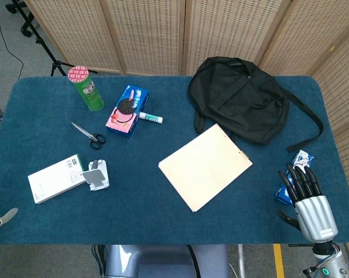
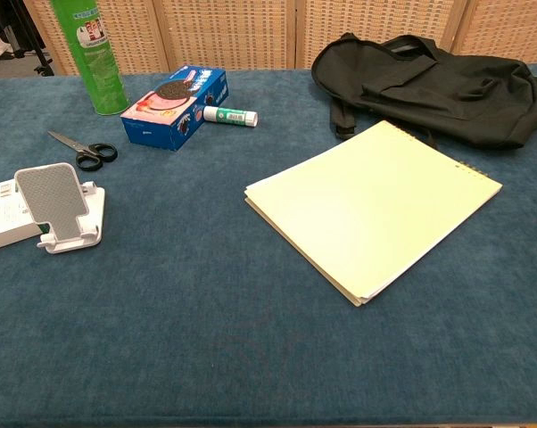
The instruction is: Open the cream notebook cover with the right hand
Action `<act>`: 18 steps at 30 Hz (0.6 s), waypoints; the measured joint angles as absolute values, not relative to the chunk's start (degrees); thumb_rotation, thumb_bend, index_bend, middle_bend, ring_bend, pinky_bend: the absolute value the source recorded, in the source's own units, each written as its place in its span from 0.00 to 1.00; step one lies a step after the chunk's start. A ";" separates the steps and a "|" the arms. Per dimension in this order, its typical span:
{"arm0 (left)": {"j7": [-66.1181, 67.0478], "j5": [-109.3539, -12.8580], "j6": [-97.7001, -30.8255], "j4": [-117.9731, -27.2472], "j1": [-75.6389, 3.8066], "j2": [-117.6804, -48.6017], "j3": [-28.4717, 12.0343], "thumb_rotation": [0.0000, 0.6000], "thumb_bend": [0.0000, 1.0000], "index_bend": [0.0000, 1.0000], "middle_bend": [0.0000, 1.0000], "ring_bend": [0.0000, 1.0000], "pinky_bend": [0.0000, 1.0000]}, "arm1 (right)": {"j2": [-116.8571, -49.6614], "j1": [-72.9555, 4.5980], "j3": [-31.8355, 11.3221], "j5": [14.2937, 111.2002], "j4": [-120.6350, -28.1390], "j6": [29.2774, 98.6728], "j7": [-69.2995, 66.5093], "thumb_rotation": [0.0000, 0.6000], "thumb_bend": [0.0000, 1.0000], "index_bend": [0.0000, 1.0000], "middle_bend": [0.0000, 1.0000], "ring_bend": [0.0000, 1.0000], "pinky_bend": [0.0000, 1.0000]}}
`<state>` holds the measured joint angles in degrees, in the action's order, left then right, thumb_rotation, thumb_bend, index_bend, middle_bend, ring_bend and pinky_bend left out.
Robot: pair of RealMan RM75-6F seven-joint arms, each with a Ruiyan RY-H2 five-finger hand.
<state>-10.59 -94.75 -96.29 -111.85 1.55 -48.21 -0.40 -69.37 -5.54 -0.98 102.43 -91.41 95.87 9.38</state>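
You have a plain pale cream notebook cover (image 1: 205,167) lying on the deep teal-blue felt tablecloth (image 1: 163,220), and a matte black fabric backpack (image 1: 239,98) behind it. Your right hand (image 1: 306,200) shows black fingers on a silver metal palm. The tall green snack can (image 1: 86,88) has a pink patterned lid (red dots, it seems), while the blue and pink cookie box (image 1: 127,110) carries a dark round biscuit picture. The scissors (image 1: 88,134) have black handles.

The blue desk (image 1: 163,220) carries a closed cream notebook (image 1: 205,167), black backpack (image 1: 241,98), scissors (image 1: 87,134), cookie box (image 1: 128,110), glue stick (image 1: 151,118), green can (image 1: 86,87), phone stand (image 1: 96,175) and white box (image 1: 54,178).
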 measured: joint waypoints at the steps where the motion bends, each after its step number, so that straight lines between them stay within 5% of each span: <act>1: -10.68 -94.70 -96.27 -111.84 1.56 -48.20 -0.41 1.00 0.00 0.00 0.00 0.00 0.00 | -69.39 -5.49 -0.97 102.49 -91.41 95.86 9.53 1.00 0.00 0.00 0.00 0.00 0.00; 8: -10.95 -94.69 -96.65 -111.81 1.79 -48.15 -0.45 1.00 0.00 0.00 0.00 0.00 0.00 | -69.42 -5.45 -0.67 103.03 -91.78 95.40 9.89 1.00 0.00 0.01 0.00 0.00 0.00; 18: -11.79 -94.95 -96.65 -111.26 1.92 -48.04 -0.34 1.00 0.00 0.00 0.00 0.00 0.00 | -70.13 -7.08 1.14 105.45 -93.14 91.69 7.31 1.00 0.00 0.34 0.00 0.00 0.00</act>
<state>-11.79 -94.95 -96.65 -111.26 1.92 -48.04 -0.34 -70.13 -7.08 1.14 105.45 -93.14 91.69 7.31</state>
